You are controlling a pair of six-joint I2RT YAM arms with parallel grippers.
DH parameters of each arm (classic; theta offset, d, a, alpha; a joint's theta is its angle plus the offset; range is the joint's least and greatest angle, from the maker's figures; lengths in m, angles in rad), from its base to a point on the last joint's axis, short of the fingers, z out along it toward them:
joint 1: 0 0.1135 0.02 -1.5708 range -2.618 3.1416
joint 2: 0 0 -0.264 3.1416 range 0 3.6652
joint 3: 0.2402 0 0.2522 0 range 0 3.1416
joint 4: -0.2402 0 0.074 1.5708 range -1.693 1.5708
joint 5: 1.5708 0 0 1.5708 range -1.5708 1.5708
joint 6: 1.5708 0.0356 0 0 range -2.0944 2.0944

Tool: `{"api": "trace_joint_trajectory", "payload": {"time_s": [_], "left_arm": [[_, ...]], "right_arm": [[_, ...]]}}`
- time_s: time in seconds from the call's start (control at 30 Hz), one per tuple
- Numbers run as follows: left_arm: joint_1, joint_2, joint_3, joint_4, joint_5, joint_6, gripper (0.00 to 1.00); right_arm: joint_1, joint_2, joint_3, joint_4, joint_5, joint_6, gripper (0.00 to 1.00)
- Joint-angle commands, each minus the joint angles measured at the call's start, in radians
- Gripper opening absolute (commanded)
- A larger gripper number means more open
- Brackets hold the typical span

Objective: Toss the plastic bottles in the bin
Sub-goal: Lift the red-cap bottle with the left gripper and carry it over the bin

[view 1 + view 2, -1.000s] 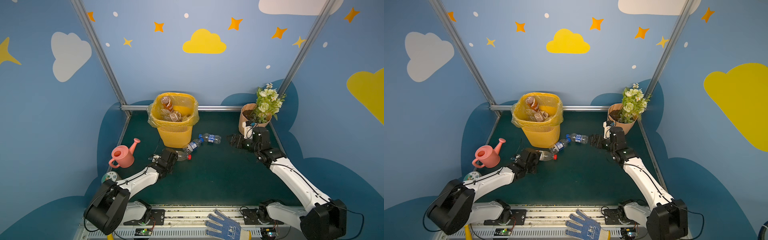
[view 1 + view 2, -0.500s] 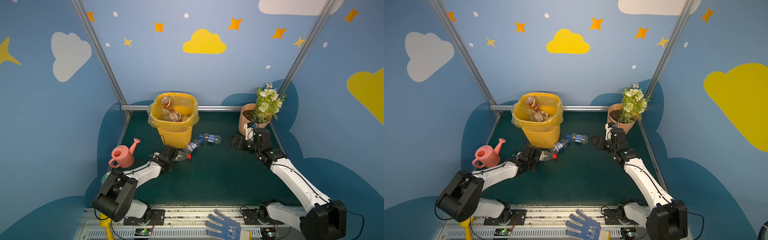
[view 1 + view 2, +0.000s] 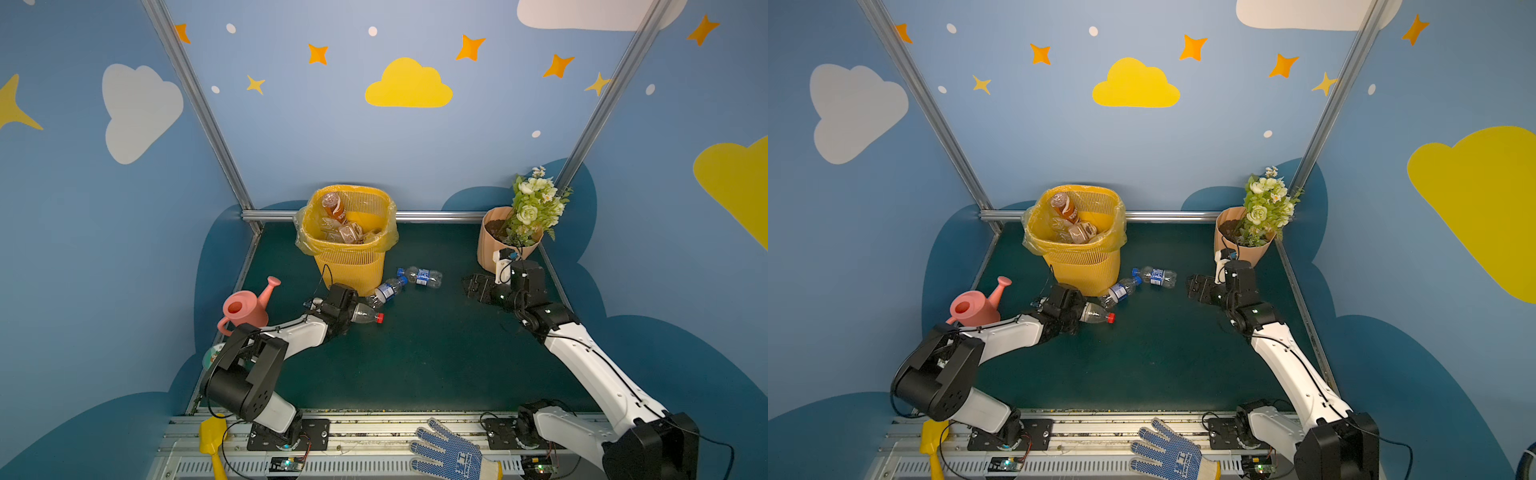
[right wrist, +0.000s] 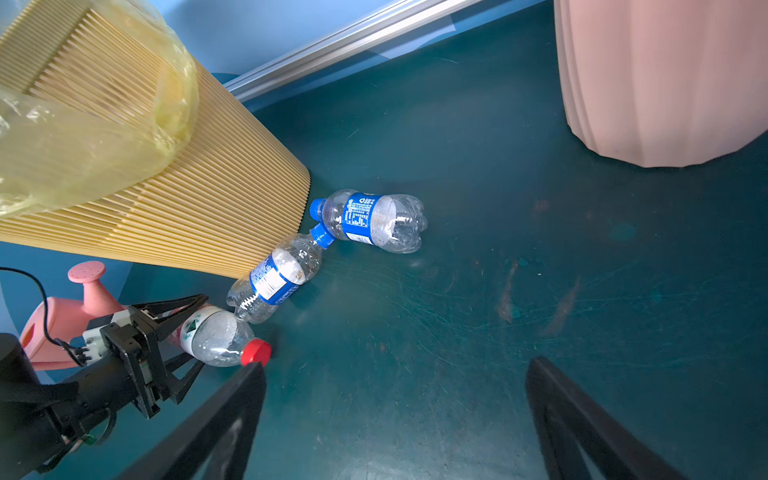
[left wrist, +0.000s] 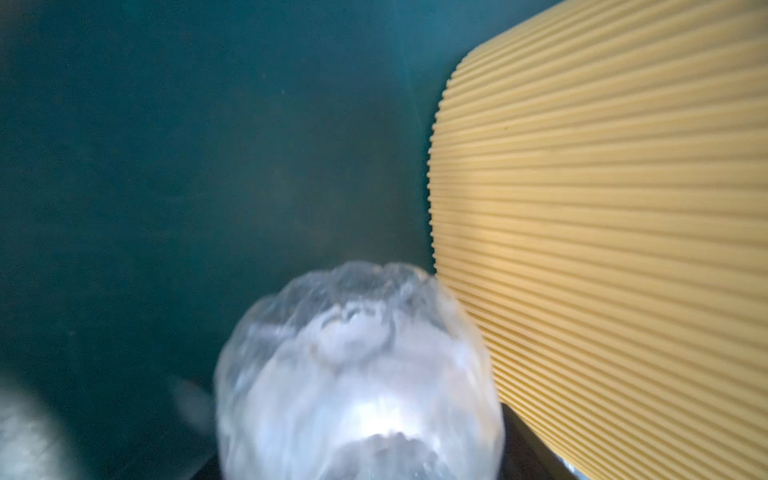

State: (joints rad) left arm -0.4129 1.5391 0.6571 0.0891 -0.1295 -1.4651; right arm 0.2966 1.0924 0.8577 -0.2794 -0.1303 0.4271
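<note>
Left jaws straddled the red-capped bottle (image 4: pixel 216 338) at the foot of the bin (image 3: pixel 349 270); right jaws stood spread and empty.
The bottle lay on its side on the surface (image 4: pixel 457 311), base end between the left jaws, cap poking out past their tips. The left wrist view was blurred, so whether they pinched it could not be told. The bin's ribbed wall stood just beside them. Two blue-capped bottles (image 4: pixel 278 278) lay ahead of the right jaws, well apart from them.
</note>
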Motion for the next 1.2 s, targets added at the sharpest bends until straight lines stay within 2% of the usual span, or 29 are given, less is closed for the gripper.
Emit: {"api": "trace_joint_trajectory", "payload": {"time_s": [0.0,0.17,0.4,0.57,0.73,1.0,1.07,1.17], "left_arm": [[0.000,0.014,-0.034,-0.055,0.031,0.018,0.76],[0.003,-0.065,-0.098,-0.053,0.004,0.003,0.66],[0.001,-0.232,-0.161,-0.112,-0.066,0.033,0.63],[-0.004,-0.411,-0.205,-0.161,-0.126,0.079,0.61],[-0.013,-0.632,-0.203,-0.281,-0.216,0.162,0.61],[-0.021,-0.976,-0.159,-0.365,-0.351,0.386,0.58],[-0.022,-1.023,-0.106,-0.355,-0.392,0.504,0.57],[-0.021,-1.050,0.015,-0.303,-0.451,0.751,0.57]], "right_arm": [[-0.006,-0.022,-0.013,-0.018,0.012,-0.002,0.96],[-0.008,-0.019,-0.018,-0.012,0.006,0.004,0.96],[-0.009,-0.015,-0.022,-0.004,-0.005,0.016,0.95],[-0.009,-0.019,-0.025,-0.003,-0.012,0.026,0.95],[-0.010,-0.020,-0.025,0.002,-0.021,0.038,0.95],[-0.009,-0.005,-0.018,0.026,-0.066,0.042,0.95],[-0.009,0.001,-0.016,0.033,-0.079,0.039,0.95],[-0.008,0.001,-0.012,0.041,-0.091,0.033,0.95]]}}
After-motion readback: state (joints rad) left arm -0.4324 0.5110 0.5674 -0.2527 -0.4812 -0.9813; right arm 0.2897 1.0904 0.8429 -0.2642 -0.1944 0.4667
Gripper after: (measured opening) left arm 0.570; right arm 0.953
